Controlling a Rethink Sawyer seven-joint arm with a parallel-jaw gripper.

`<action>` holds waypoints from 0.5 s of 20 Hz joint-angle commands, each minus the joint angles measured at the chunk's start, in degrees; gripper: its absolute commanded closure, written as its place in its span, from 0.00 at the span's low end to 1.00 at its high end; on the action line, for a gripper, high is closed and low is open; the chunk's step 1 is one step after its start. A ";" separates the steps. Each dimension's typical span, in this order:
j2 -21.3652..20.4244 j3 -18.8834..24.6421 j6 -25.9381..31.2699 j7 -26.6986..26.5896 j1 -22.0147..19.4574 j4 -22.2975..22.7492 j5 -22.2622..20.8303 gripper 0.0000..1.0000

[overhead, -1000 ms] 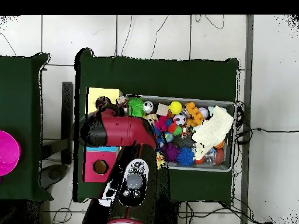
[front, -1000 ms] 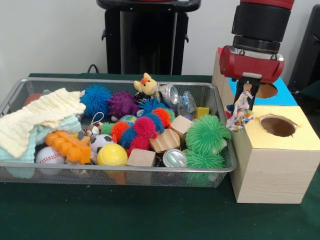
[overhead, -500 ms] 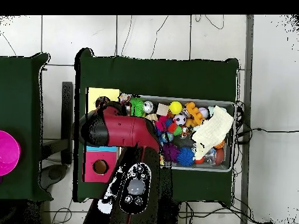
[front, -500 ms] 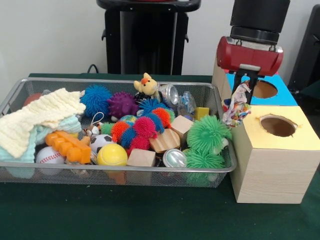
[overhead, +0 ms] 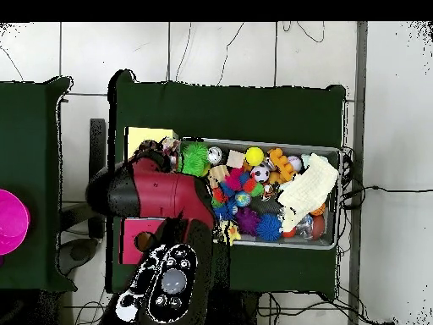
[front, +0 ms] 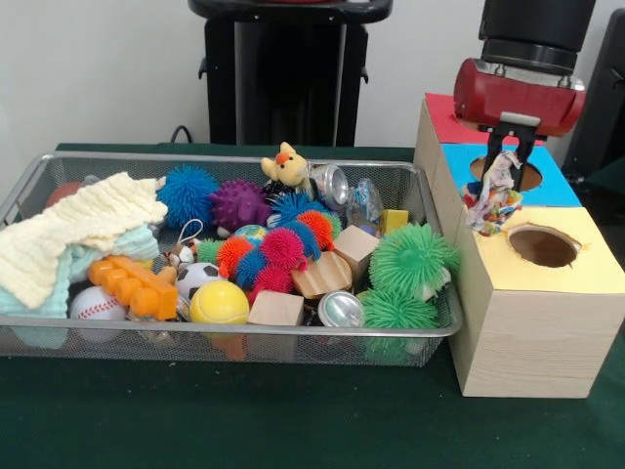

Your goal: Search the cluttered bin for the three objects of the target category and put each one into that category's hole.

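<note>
Front view: end effector [front: 504,161] clamped on rag toy [front: 492,195], hanging above box [front: 532,322] top, clear of bin rim [front: 427,210].

Arm upright, gripper [front: 505,159] pointing down

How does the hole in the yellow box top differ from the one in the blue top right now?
The yellow top's hole shows whole and unobstructed; the blue top's hole is partly hidden behind the hand and the multicolored rag toy hanging from it. In the front view, the yellow one lies nearer the camera, the blue one farther back. Both are round cutouts.
</note>
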 commanded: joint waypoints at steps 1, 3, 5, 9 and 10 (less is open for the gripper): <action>2.84 -0.70 3.69 17.57 1.58 1.56 4.22 1.00; 3.31 -0.99 3.14 17.51 2.07 1.49 4.92 1.00; 3.77 -0.96 2.36 17.37 2.34 1.49 5.60 1.00; 4.77 -0.53 0.15 17.13 2.49 1.76 6.75 1.00; 5.13 -0.34 -0.68 17.18 2.51 1.98 7.07 1.00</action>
